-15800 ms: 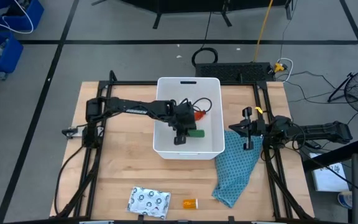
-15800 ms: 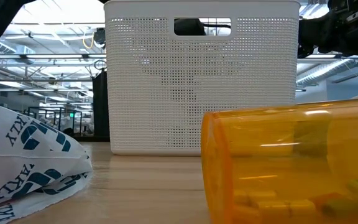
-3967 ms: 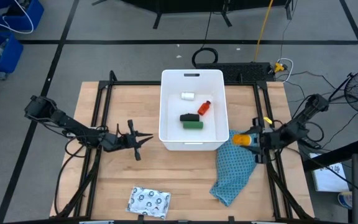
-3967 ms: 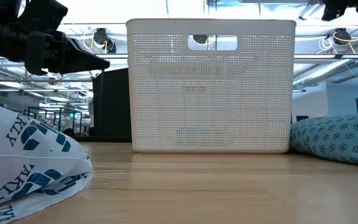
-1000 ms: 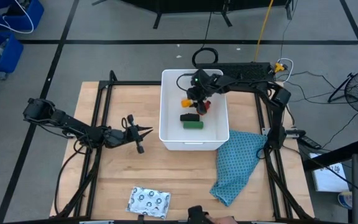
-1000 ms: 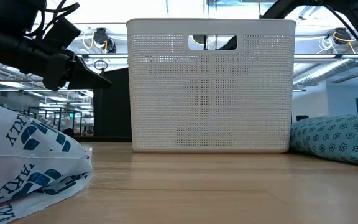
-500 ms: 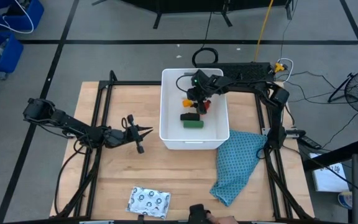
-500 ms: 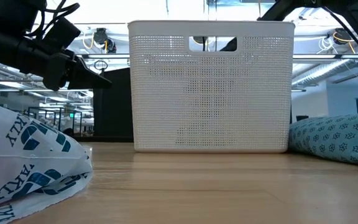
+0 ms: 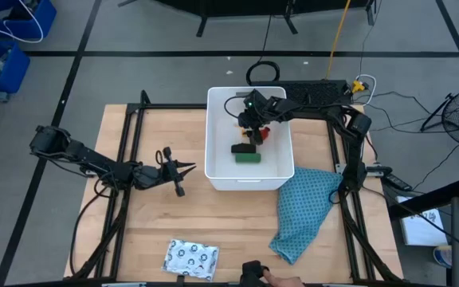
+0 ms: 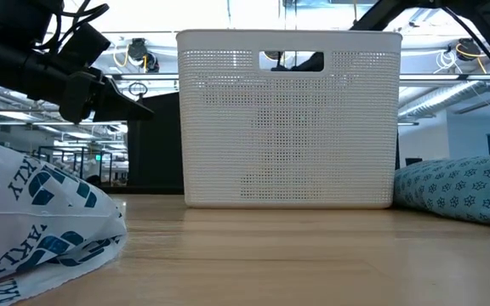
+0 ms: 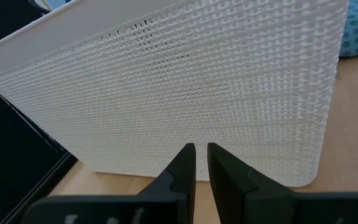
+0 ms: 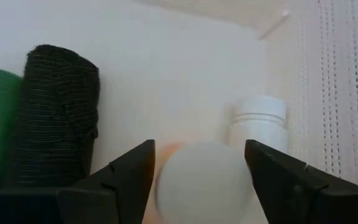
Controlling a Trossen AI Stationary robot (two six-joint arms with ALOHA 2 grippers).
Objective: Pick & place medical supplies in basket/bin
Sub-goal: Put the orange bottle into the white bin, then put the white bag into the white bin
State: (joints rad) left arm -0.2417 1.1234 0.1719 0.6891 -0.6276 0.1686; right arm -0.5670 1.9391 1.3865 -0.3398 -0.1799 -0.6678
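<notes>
- The surface (image 9: 158, 223) carries the white bin (image 9: 217, 143) at its far middle. The right gripper (image 9: 252, 126) reaches down inside the bin. Its wrist view shows the jaws spread wide to either side of the orange vial (image 12: 202, 182), whose white cap faces the camera, so the vial looks just let go or about to be.
- By my reading the step in hand is dropping off the vial. Next the right arm needs to lift straight up clear of the tall walls.
- Inside the bin lie the black block (image 9: 243, 148), the green block (image 9: 248, 158) just beside it, the red bottle (image 9: 263, 134) by the gripper, and a small white piece (image 12: 260, 122) against the wall.
- The silvery packet (image 9: 190, 258) alone is left out, near the front edge, well apart from the bin; it likely comes next.
- The left gripper (image 9: 183, 168) waits beside the bin's outer wall, jaws nearly pressed together, holding nothing.
- The teal cloth (image 9: 305, 207) lies to the right of the bin, not in the packet's path.
</notes>
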